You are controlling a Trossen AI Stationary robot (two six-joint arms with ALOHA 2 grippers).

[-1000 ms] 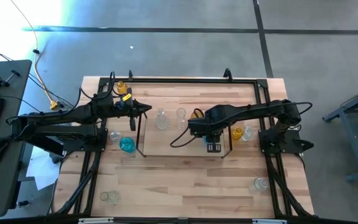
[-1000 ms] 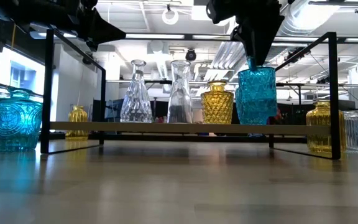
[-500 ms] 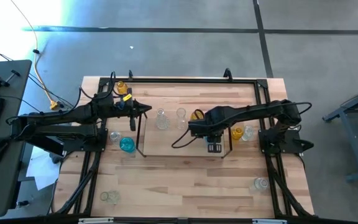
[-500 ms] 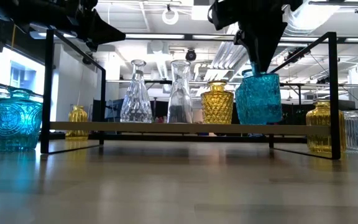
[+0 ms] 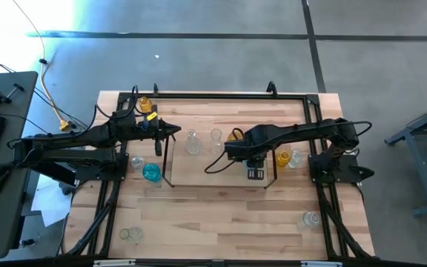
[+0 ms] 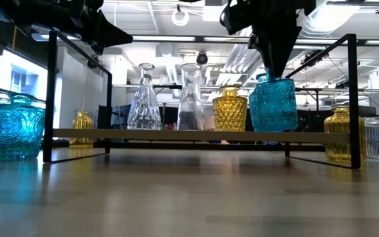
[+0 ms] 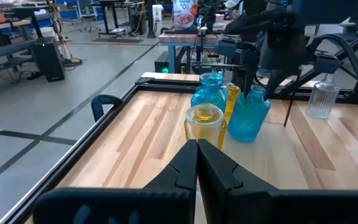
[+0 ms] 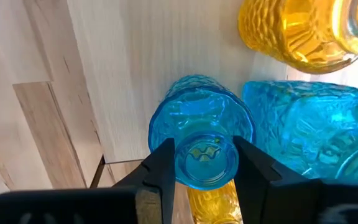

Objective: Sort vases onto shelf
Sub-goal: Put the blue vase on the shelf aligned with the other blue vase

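Note:
The shelf (image 5: 217,172) (image 6: 176,136) is a flat board with black wire frames at its two ends. Along its far part stand two clear vases (image 6: 144,99) (image 6: 191,99) and an amber one (image 6: 230,108). My right gripper (image 5: 254,159) (image 8: 205,163) is above the shelf's right part, shut on a turquoise vase (image 6: 274,104) (image 8: 201,121) that stands upright on the board. My left gripper (image 5: 175,130) (image 7: 197,149) hovers shut by the shelf's left wire frame, touching nothing. My right gripper pinches the turquoise vase's narrow neck (image 8: 205,177) just under its rim, one finger (image 8: 160,168) on each side. It comes from above, pointing down. The vase is upright with its base on the shelf board (image 6: 274,130).
On the table left of the shelf stand a turquoise vase (image 5: 151,172) (image 6: 17,128) and a clear one (image 5: 136,162). An amber (image 5: 282,158) and a clear vase (image 5: 296,157) stand right of it. More stand at the far left (image 5: 144,102), near left (image 5: 130,235) and near right (image 5: 311,219).
My right gripper has sunk a little and shifted slightly with the turquoise vase. The vase's top now stands lower, and it has still moved slightly with the gripper in the last half second.

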